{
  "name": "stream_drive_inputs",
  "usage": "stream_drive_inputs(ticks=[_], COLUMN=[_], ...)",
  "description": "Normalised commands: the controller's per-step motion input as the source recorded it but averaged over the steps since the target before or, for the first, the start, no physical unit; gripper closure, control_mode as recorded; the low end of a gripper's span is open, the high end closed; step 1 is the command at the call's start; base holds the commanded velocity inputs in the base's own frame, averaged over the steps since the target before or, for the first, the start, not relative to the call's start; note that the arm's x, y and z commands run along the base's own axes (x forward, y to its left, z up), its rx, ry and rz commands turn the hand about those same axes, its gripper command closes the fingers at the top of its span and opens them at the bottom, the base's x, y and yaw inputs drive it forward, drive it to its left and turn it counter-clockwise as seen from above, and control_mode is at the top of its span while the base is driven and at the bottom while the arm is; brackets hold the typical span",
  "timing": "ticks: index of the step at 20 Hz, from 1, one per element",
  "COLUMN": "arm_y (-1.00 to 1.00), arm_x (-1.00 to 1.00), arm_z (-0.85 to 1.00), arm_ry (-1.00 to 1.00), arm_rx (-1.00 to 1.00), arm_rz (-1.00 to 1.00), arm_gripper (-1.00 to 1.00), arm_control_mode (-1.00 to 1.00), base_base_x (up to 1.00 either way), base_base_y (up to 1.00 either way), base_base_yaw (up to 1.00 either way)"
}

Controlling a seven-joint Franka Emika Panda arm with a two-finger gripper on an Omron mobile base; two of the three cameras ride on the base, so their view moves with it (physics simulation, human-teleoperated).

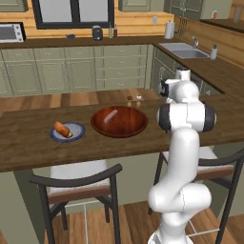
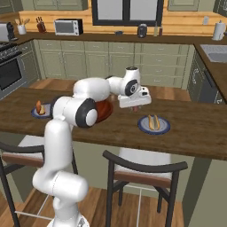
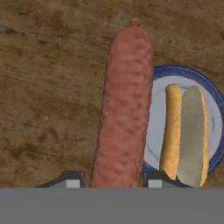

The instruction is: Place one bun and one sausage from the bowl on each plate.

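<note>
Reddish sausage [image 3: 124,109] stands lengthwise between my claw [image 3: 114,179] fingertips, clenched there above the wooden desk [image 3: 48,87]. Just beside it, to one side in the hand view, lies a blue-rimmed plate [image 3: 210,109] carrying a split bun [image 3: 183,131]. The far plate [image 1: 68,132] holds food beside the bowl [image 1: 119,121].

Claw [image 3: 113,181] hangs over bare bench [image 2: 195,133] wood, long sausage [image 3: 124,105] pinched between jaws. Right plate [image 3: 214,122] just beside: bun [image 3: 186,131] fills its middle, sliver of rim free on claw side. Bowl [image 1: 119,121] bulks mid-bench, two small shakers [image 1: 134,101] at far edge behind it. Left plate [image 1: 78,132] half free. Near edge open.
</note>
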Motion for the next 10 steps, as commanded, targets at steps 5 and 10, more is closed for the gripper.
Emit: stream_drive_inputs(ticks=[5,10], arm_y=[-0.48,-0.4], arm_x=[-0.12,0.0], arm_z=[-0.51,-0.45], arm_ry=[-0.06,-0.01], arm_rx=[-0.03,0.0], arm_rz=[0.26,0.16], arm_gripper=[1.0,1.0], arm_control_mode=[-1.0,-1.0], base_base_x=[0.0,0.0], base_base_y=[0.0,0.0], base_base_yaw=[0.0,0.0])
